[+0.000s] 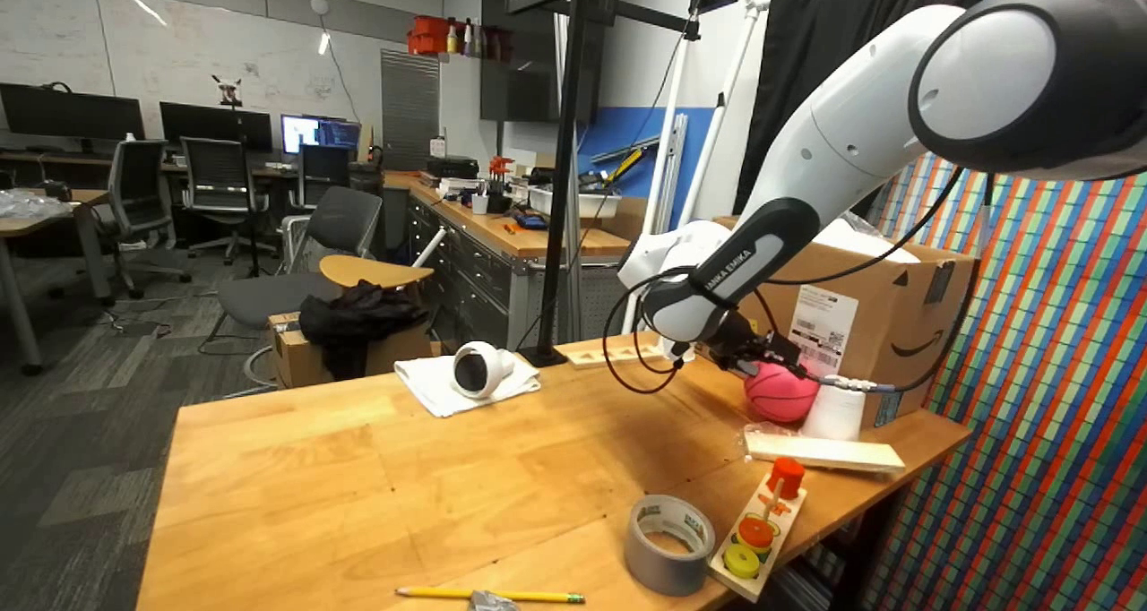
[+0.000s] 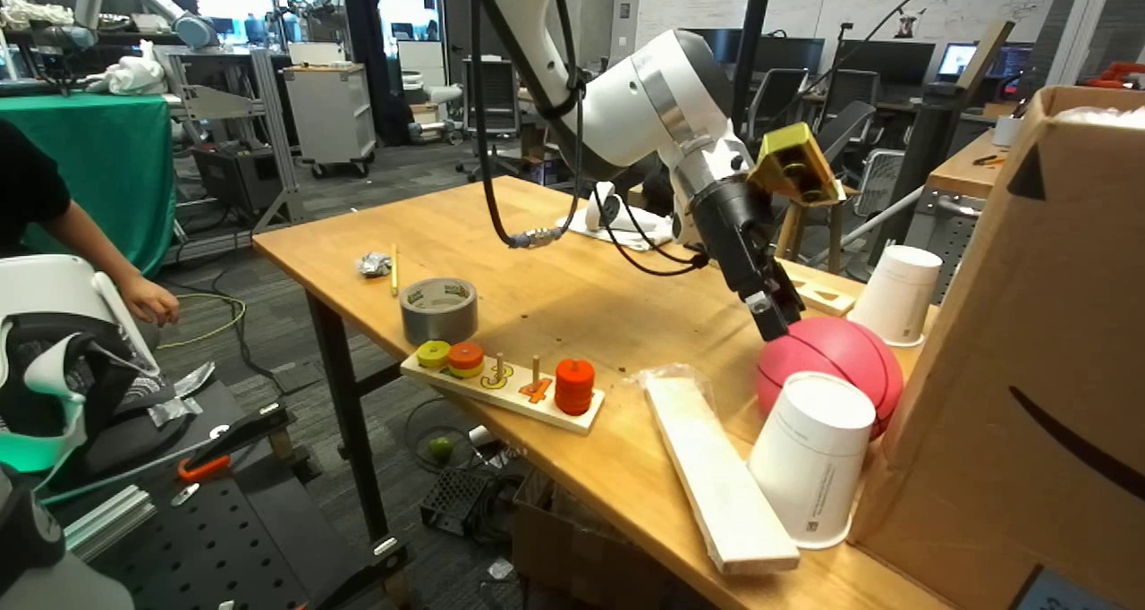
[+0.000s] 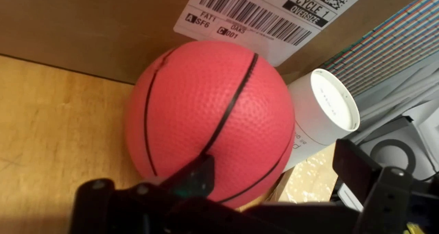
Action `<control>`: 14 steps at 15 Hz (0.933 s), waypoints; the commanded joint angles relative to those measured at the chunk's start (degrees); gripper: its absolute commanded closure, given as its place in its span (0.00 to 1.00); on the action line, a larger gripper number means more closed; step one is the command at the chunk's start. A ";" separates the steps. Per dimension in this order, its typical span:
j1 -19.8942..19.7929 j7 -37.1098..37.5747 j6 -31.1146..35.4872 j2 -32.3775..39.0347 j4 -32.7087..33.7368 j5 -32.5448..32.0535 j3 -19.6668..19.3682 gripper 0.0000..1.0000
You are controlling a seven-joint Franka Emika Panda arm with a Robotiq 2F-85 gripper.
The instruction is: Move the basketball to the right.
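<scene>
Honestly, my jaws gape empty; in wrist view, box at twelve o'clock, cup at three probably stop the basketball rolling.

On the bench, far right from here, the basketball sits before the box, with a cup just right of it and a board nearer. Near me, the tape roll lies right of the pencil, left of the peg toy.
</scene>
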 commanded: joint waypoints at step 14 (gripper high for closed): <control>-1.56 -0.19 -2.42 -1.14 2.99 9.77 1.09 0.00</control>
